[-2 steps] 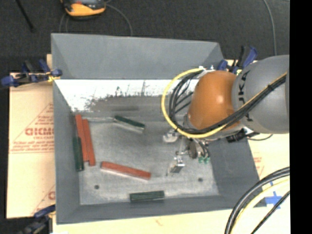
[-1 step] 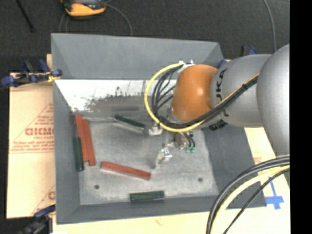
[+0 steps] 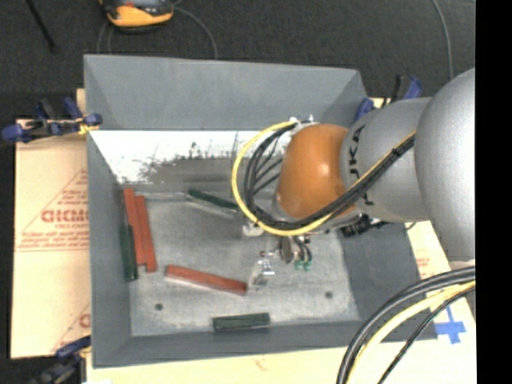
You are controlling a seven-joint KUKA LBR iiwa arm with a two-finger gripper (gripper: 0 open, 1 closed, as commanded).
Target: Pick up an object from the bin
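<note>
My gripper (image 3: 280, 264) hangs below the arm's orange cover, low over the bin floor right of centre. Its fingers stand apart, and nothing sits plainly between them. A small green bit (image 3: 303, 265) shows right by the right finger; I cannot tell what it is. A red-brown flat bar (image 3: 206, 280) lies on the floor just left of the gripper, its right end close to the left fingertip (image 3: 262, 275). A dark green bar (image 3: 241, 322) lies along the front wall, below and left of the gripper.
Against the left wall two red-brown bars (image 3: 144, 232) and a dark green bar (image 3: 128, 251) lie side by side. Another green bar (image 3: 211, 201) lies near the back, running under the arm's cables. The arm covers the bin's right part.
</note>
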